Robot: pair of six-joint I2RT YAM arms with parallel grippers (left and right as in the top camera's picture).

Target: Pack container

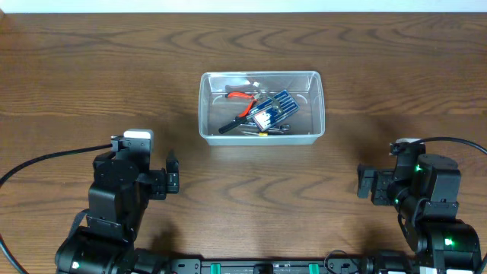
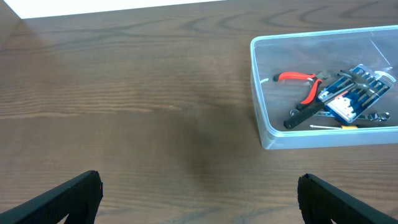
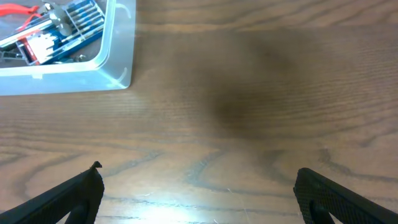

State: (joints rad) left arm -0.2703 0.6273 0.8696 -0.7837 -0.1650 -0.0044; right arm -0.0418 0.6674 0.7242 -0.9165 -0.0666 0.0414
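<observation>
The clear plastic container (image 1: 208,106) stands at the table's middle back. Inside lie red-handled pliers (image 1: 242,97), a blue flat case of screwdrivers (image 1: 272,110), a black-handled tool (image 1: 232,125) and small metal bits. It also shows in the left wrist view (image 2: 259,118) and in the right wrist view (image 3: 118,56). My left gripper (image 1: 172,181) is open and empty at the front left, well short of the container; in its wrist view (image 2: 199,196) only bare wood lies between the fingers. My right gripper (image 1: 365,183) is open and empty at the front right, likewise over bare wood (image 3: 198,196).
The wooden table (image 1: 91,76) spreads all round the container. A black cable (image 1: 46,158) runs from the left arm toward the left edge, and another cable (image 1: 456,141) curves off to the right.
</observation>
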